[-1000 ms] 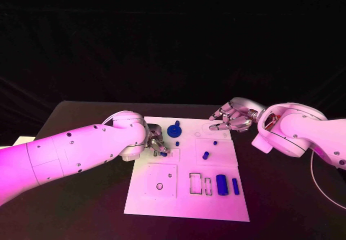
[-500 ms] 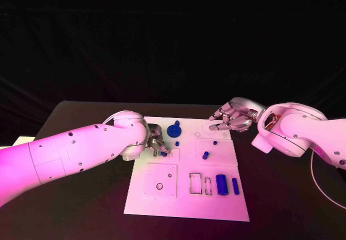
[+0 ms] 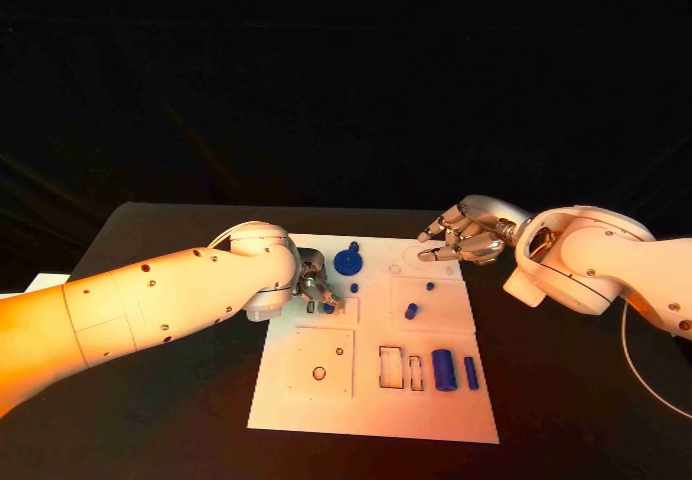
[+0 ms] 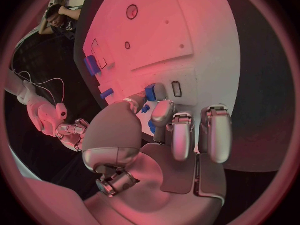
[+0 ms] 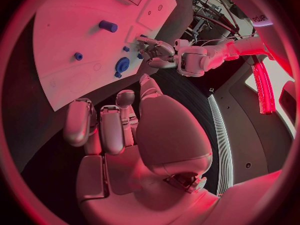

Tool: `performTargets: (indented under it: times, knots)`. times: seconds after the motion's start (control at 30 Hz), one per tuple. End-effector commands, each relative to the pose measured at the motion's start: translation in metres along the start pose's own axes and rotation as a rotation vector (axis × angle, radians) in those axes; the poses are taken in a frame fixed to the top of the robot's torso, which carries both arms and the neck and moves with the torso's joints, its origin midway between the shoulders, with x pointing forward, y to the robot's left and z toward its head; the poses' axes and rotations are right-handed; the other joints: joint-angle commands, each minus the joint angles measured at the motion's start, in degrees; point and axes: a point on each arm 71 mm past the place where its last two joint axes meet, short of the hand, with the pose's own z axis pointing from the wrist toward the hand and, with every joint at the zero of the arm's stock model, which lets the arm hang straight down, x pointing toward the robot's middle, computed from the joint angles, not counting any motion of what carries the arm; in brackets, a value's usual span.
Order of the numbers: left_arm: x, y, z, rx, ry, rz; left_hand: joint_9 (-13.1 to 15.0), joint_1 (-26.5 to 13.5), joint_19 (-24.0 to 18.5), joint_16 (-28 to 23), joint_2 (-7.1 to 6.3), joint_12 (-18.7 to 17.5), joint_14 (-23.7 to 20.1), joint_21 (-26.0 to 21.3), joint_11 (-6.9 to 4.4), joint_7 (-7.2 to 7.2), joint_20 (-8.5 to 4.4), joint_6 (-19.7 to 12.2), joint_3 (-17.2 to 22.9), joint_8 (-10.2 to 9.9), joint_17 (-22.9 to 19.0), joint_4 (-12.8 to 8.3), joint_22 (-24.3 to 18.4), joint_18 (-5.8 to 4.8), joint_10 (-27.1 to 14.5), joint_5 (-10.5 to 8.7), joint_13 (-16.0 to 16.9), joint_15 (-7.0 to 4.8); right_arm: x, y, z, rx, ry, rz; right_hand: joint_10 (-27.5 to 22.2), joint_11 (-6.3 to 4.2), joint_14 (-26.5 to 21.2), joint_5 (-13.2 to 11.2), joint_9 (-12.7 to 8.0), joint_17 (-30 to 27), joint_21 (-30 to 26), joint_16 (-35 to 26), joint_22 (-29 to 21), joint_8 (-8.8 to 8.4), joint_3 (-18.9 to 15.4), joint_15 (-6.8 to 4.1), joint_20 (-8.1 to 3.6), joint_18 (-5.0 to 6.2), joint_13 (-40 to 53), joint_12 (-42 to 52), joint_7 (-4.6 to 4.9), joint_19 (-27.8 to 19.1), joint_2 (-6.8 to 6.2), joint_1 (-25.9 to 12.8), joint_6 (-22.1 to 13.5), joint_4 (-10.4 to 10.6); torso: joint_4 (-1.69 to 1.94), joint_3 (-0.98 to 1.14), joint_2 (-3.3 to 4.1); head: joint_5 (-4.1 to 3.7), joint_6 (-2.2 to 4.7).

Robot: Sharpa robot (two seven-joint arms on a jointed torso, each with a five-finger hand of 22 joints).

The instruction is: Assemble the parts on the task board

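The task board [image 3: 378, 400] is lying flat on the black counter [image 3: 159, 420], its long axis running from the robot toward the far edge. The left hand [image 3: 313, 291] is hovering over the board's left margin; in the left wrist view its thumb and one finger [image 4: 164, 110] are parted above a small blue part [image 4: 150, 91] on the board surface. The part's orientation cannot be determined, since the fingers are covering most of it.

The right hand [image 3: 464, 236] is hanging above the board's far right corner with its fingers curled loosely inward and carrying nothing.

On the board, a blue gear-shaped part [image 3: 348, 263] is sitting near the far edge, close beside the left hand. A short blue peg [image 3: 411, 311] is standing on the right-centre panel. Two blue cylinders [image 3: 444, 369] are lying side by side near the right edge, long axes parallel to the board's long axis.

Compared with the earlier frames, both hands and all parts are remaining in the same positions; no displacement is visible.
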Motion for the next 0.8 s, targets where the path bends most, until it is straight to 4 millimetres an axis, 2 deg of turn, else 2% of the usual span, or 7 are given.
performTargets:
  times: [0.03,0.47,0.8]
  knots:
    - [0.007,0.000,0.002,-0.001,0.041,0.012,-0.1,-1.0,4.2,0.2,-0.02,0.3,6.0,0.4,-0.03,-0.16,-0.52,0.5,-2.1,-0.2,15.1,0.8,10.8,-0.73,0.4,-0.18,0.1,-0.45,0.001,0.001,0.000,-0.009,0.009,-0.006,0.1,-0.01,1.8,0.3,0.1,-0.2,-0.3,-0.4,-0.1,0.30,-0.5,-0.16,-0.14,0.94,-0.1,0.0,0.07,-0.4,0.44,-0.4,0.4,0.0,0.02,0.01,-0.03,0.03,-0.05]
    - [0.003,0.004,0.003,-0.011,0.008,-0.016,-0.2,-1.1,4.3,0.2,1.12,0.4,6.0,0.5,-0.26,-0.41,-0.74,0.8,-10.7,-0.3,15.1,4.3,11.2,-0.79,0.6,-0.55,0.3,-0.66,0.001,0.000,0.000,-0.007,0.008,-0.003,0.0,0.01,1.7,0.2,0.1,-0.6,-0.6,-0.8,-0.5,0.30,-0.8,-0.15,-0.14,1.02,-0.2,0.0,0.08,-0.7,0.46,-0.7,0.3,0.3,-0.03,-0.09,0.02,-0.08,0.09]
    - [-0.003,0.007,-0.006,0.001,-0.024,-0.045,-0.1,-1.1,4.2,0.2,1.68,0.2,6.0,0.3,-0.29,-0.46,-0.78,0.9,-13.8,-0.2,15.1,5.0,11.0,-0.72,0.6,-1.59,0.1,-0.70,0.000,-0.001,0.000,-0.005,0.009,0.001,0.1,0.01,1.6,0.2,0.0,-0.9,-0.8,-1.1,-0.8,0.31,-1.1,-0.15,-0.14,1.07,-0.3,0.0,0.08,-0.8,0.50,-0.9,0.3,0.5,-0.04,-0.15,0.02,-0.19,0.15]
